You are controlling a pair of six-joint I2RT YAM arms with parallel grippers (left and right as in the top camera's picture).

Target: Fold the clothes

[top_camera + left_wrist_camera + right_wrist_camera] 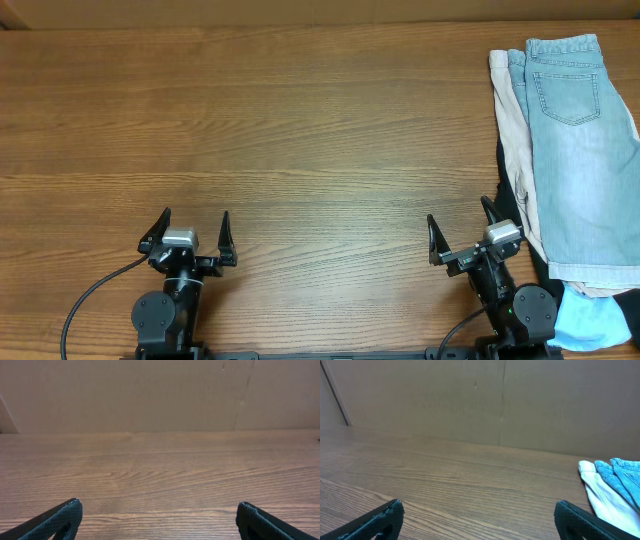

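Observation:
The clothes lie in a pile at the table's right edge. Faded light-blue denim shorts (585, 150) are on top, with beige shorts (512, 120) showing under their left side, a black garment (512, 195) below, and a pale-blue garment (590, 322) at the near corner. The right wrist view catches only the far end of the denim shorts (626, 472) and beige shorts (602, 492). My right gripper (460, 220) (479, 510) stands open just left of the pile, holding nothing. My left gripper (195, 226) (159, 510) is open over bare wood at the near left.
The wooden table (300, 120) stretches wide to the left of the pile. A cardboard-coloured wall (150, 395) rises behind the far edge. A cable (90, 295) trails from the left gripper.

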